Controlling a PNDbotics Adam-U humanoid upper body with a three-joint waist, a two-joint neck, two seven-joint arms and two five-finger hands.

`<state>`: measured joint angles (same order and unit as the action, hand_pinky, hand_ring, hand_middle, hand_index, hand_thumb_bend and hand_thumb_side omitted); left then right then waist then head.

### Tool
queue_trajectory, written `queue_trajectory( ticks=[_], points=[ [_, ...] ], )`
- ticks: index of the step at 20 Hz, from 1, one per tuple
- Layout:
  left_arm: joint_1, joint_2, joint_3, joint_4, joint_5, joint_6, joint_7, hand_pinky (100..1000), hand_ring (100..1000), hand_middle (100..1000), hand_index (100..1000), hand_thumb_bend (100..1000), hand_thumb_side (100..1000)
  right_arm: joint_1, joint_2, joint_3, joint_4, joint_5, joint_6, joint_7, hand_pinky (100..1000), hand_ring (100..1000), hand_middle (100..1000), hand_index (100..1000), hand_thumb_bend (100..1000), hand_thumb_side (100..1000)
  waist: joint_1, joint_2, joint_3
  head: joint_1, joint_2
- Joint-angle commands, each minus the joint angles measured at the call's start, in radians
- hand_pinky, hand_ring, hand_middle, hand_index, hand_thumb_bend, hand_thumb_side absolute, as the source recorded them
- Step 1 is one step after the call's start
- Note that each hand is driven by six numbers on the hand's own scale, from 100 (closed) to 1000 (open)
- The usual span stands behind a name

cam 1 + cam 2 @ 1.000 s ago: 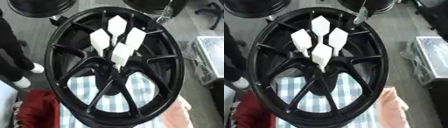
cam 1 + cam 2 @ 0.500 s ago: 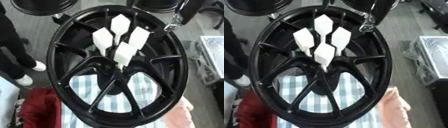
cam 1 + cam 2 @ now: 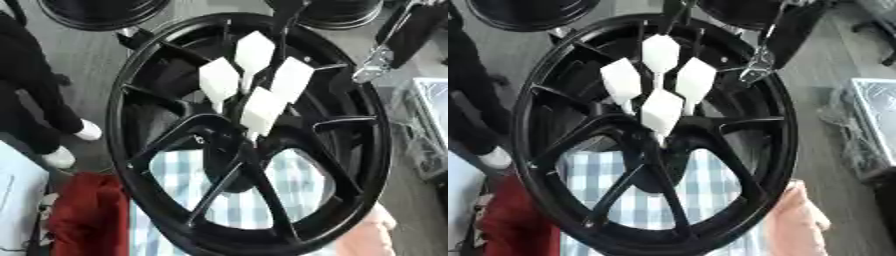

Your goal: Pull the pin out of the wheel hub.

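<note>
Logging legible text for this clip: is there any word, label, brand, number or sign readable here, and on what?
None can be read. The black wheel hub shows no lettering, the four white pins are blank, and the checked cloth carries only its pattern. The right hand shows no marking either.

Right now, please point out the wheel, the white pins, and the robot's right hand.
wheel (image 3: pixel 378 150), left eye view, right rim.
white pins (image 3: pixel 262 106), left eye view, lowest pin's head.
right hand (image 3: pixel 758 65), right eye view, silver fingers.

The hub (image 3: pixel 166 150) is showing glossy black metal. The pins (image 3: pixel 254 55) are looking like matt white plastic. Checked cloth (image 3: pixel 289 180) is lying beneath, lower centre.
</note>
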<state>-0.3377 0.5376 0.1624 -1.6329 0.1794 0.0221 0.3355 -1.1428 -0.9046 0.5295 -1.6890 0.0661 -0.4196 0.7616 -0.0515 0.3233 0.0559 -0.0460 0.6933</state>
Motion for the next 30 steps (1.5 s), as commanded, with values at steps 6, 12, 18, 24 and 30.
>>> queue_trajectory(
  ticks=[6,12,18,24,30],
  points=[
    [-0.011,0.032,0.004,-0.018,-0.006,-0.001,-0.004,766,803,822,781,228,667,0.017,-0.049,-0.028,-0.037,-0.005,-0.094,0.145,755,713,752,843,544,139,0.008,-0.015,-0.001,0.002,-0.007],
    [-0.01,0.027,0.002,-0.017,-0.006,0.0,-0.006,767,804,822,781,226,670,0.027,-0.046,-0.036,-0.041,0.027,-0.056,0.145,756,739,754,841,537,136,0.011,-0.015,-0.003,-0.006,-0.006],
    [-0.007,0.024,0.003,-0.017,-0.006,-0.001,-0.006,768,804,822,777,223,670,0.031,-0.03,-0.032,-0.021,0.068,-0.043,0.144,766,764,757,840,508,114,0.015,-0.013,-0.002,-0.008,-0.008],
    [-0.005,0.018,0.002,-0.016,-0.005,0.0,-0.008,768,805,822,775,221,673,0.032,-0.014,-0.025,0.004,0.132,-0.035,0.097,760,758,751,829,470,100,0.017,-0.012,-0.004,-0.008,-0.012],
    [-0.004,0.015,0.002,-0.016,-0.005,0.0,-0.009,769,806,823,774,218,675,0.034,0.011,-0.003,0.034,0.169,-0.025,0.063,754,751,744,820,460,100,0.02,-0.01,-0.003,-0.01,-0.014]
  ],
)
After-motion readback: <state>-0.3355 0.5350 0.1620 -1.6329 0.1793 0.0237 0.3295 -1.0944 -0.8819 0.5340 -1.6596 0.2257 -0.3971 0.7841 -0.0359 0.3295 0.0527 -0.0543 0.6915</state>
